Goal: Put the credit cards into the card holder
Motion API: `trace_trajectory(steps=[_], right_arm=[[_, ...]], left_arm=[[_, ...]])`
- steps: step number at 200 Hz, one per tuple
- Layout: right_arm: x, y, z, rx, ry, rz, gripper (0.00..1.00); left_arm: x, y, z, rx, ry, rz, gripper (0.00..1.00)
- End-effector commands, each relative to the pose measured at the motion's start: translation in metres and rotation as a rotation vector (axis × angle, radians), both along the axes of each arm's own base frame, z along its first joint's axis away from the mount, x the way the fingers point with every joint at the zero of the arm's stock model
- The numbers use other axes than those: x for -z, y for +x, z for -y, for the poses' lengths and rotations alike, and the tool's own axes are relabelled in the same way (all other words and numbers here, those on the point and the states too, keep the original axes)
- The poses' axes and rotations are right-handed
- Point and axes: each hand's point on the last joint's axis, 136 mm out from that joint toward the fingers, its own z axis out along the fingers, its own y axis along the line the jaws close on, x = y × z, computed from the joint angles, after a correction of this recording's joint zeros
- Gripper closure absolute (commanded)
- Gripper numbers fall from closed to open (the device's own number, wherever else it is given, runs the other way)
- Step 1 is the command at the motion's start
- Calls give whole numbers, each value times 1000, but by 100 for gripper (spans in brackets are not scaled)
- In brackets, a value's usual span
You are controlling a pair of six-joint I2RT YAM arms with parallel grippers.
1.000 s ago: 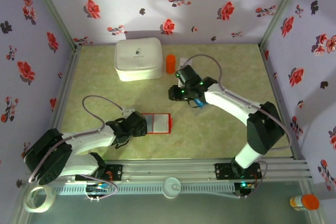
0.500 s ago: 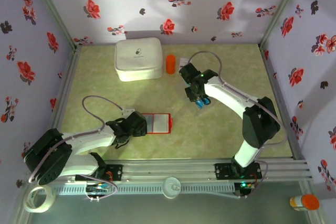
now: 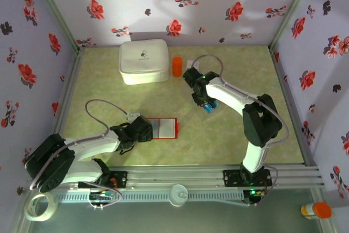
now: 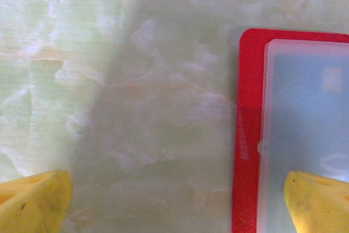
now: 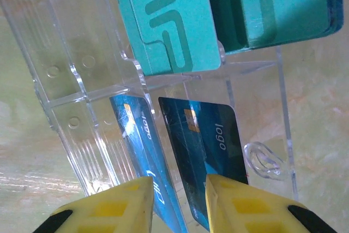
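The card holder (image 3: 165, 128), a flat red wallet lying open with its pale inside up, sits at the table's near middle. My left gripper (image 3: 146, 129) is open at its left edge. In the left wrist view the card holder (image 4: 248, 135) is at the right, and one fingertip (image 4: 319, 200) of the gripper (image 4: 177, 205) is over its pale inside. The credit cards (image 3: 210, 106) stand in a clear stand (image 5: 65, 80), teal cards (image 5: 169, 20) behind and blue cards (image 5: 210, 145) in front. My right gripper (image 5: 177, 205) is open narrowly, its fingers on either side of the blue cards' lower edges.
A large white rounded case (image 3: 143, 61) and an orange cylinder (image 3: 177, 66) stand at the back. A small white box (image 3: 191, 63) lies beside the cylinder. Floral walls close the table on three sides. A tape roll (image 3: 41, 207) lies off the table's near left.
My right gripper swung from left of the cards to directly over them and its fingers narrowed around the blue cards. The left arm and the card holder have not moved.
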Motion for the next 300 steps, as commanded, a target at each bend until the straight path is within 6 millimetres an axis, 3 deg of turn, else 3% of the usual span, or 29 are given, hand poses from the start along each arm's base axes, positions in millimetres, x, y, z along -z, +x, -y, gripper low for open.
trace_trajectory(steps=[1,39,114,175,206,253,291,300], right_arm=[[3,2,-1,-9,-15,-18,69],[10,0,-1,-12,-15,-41,71],[6,-5,-6,-25,46,-59,88],[-16,-9,-17,-84,105,-78,100],[-44,-11,-26,-102,170,-48,100],[-79,-26,-69,-116,409,11,100],[-91,-44,-125,-75,848,33,100],[-84,-50,-133,-48,940,28,100]], left_arm=[[-1,-1,-7,-23,36,4,0],[-1,0,-7,-23,34,6,0],[0,0,-6,-22,33,4,0],[-1,0,-6,-25,29,5,0],[-1,-1,-8,-34,30,3,0],[-3,-2,-12,-62,30,9,0],[-7,-3,-17,-82,22,20,0],[-7,-4,-18,-87,22,23,0]])
